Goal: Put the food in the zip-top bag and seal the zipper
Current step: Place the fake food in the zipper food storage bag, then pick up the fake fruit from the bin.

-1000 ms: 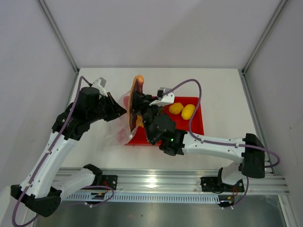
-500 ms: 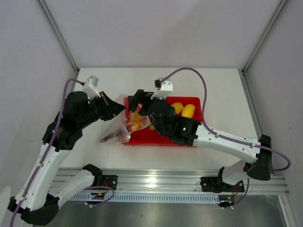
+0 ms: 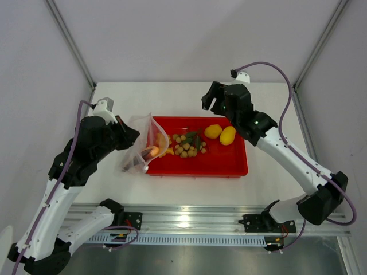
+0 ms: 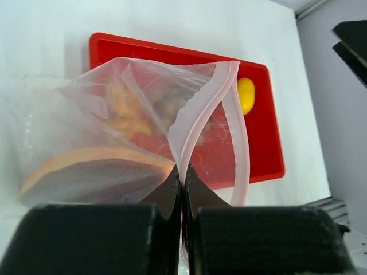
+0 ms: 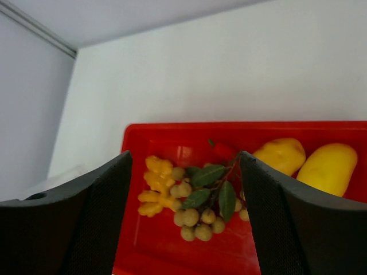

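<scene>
A white table sits between pale grey walls, an aluminium rail along its near edge.

I pinch the clear plastic bag by its pinkish zipper strip, mouth gaping over the red tray's left end, dark red-brown stick inside. Leafy tan fruit bunch mid-tray; two yellow egg-shaped fruits toward its right end.

the zip-top bag veils the left end of the red tray; its contents blur.
</scene>
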You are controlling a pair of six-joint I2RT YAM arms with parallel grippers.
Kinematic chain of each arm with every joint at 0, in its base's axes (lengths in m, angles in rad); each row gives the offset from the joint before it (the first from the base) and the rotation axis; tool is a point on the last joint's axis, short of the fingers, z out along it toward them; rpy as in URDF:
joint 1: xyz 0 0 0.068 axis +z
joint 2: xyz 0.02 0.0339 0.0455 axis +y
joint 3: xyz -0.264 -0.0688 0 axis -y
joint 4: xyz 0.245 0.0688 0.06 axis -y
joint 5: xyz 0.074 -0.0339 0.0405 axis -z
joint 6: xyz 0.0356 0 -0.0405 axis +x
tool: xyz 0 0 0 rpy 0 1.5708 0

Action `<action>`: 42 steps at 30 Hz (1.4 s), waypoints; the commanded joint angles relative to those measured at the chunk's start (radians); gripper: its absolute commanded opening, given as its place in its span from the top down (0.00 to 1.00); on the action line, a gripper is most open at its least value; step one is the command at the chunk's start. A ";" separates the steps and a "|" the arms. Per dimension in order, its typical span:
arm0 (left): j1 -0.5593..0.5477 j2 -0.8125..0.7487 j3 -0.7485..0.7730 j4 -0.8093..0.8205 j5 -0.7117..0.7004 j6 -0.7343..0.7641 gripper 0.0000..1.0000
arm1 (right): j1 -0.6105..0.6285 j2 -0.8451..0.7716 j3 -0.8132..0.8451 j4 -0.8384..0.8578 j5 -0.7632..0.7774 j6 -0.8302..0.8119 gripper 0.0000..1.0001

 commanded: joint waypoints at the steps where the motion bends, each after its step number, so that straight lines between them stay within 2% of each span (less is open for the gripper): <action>1: 0.007 -0.031 -0.004 0.005 -0.068 0.058 0.99 | -0.027 0.078 -0.039 -0.031 -0.163 -0.066 0.24; 5: 0.007 -0.027 -0.009 0.016 -0.062 0.072 0.99 | -0.060 0.201 -0.039 0.009 -0.189 -0.062 0.24; 9: 0.007 -0.019 -0.021 0.026 -0.056 0.076 0.99 | -0.100 0.310 -0.020 0.055 -0.304 -0.006 0.26; 15: 0.007 -0.013 -0.044 0.065 -0.005 0.067 0.99 | -0.131 0.449 0.030 0.049 -0.315 0.074 0.30; 18: 0.007 -0.007 -0.055 0.075 0.001 0.067 1.00 | -0.151 0.515 0.048 0.057 -0.361 0.113 0.32; 20: 0.007 -0.002 -0.055 0.074 -0.002 0.072 0.99 | -0.154 0.548 0.051 0.069 -0.408 0.134 0.37; 31: 0.007 0.009 -0.072 0.091 0.002 0.072 0.99 | -0.145 0.562 -0.001 0.092 -0.394 0.150 0.41; 37: 0.007 0.010 -0.084 0.089 0.001 0.076 1.00 | -0.119 0.500 -0.041 0.051 -0.284 0.084 0.39; 42: 0.007 0.010 -0.083 0.088 -0.002 0.083 0.99 | -0.123 0.421 -0.111 0.034 -0.259 0.032 0.37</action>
